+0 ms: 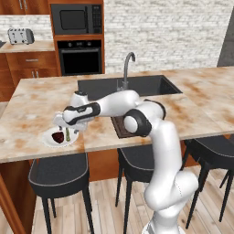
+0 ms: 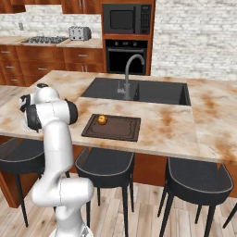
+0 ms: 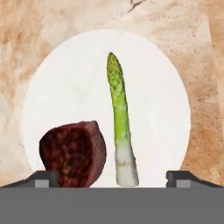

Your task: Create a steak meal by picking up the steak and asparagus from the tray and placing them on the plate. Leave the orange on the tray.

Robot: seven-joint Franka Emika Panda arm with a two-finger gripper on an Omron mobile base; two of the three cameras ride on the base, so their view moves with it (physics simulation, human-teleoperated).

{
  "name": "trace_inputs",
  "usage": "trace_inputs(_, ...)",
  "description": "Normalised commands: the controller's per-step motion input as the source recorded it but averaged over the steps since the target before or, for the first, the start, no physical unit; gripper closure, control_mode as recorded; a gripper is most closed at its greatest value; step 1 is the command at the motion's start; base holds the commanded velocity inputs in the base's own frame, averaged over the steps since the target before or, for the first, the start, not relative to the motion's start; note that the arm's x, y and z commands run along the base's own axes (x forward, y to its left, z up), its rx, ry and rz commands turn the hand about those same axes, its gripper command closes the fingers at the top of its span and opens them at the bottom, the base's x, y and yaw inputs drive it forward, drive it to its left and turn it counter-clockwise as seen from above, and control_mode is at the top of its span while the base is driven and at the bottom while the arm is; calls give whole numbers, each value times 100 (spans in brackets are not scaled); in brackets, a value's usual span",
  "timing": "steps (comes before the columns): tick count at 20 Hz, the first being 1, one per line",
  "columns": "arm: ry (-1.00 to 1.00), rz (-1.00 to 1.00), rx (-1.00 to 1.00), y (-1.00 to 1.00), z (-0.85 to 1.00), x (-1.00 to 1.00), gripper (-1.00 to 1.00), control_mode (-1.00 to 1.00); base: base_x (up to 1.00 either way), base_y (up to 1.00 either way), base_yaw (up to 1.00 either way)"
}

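Note:
The white plate [image 3: 70,87] lies on the marble counter right under my hand. On it rest the dark red steak [image 3: 74,153] and, beside it, the green asparagus [image 3: 119,118] with its pale end toward me. My gripper [image 3: 113,179] hangs just above them, open, its fingertips [image 3: 41,179] far apart and touching neither. From the left base view the gripper [image 1: 68,125] hovers over the plate [image 1: 49,140], with the steak [image 1: 58,136] and asparagus [image 1: 68,134] on it. The orange [image 2: 102,120] sits alone on the dark tray [image 2: 115,129].
A black sink [image 2: 139,91] with a curved faucet [image 2: 127,74] lies behind the tray. Dark stools [image 1: 57,171] stand under the counter's front edge [image 1: 41,155]. My arm's elbow [image 1: 137,121] covers part of the tray [image 1: 118,128].

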Motion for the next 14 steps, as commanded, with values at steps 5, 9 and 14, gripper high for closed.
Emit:
trace_inputs(5,-4,-2,0,-44,56,-67,-100,-100,0,0,0)
trace_inputs(9,-14,0,0,-67,68,-43,-100,-100,0,0,0)
trace_inputs(14,-21,9,0,-98,35,-56,-100,-100,0,0,0)
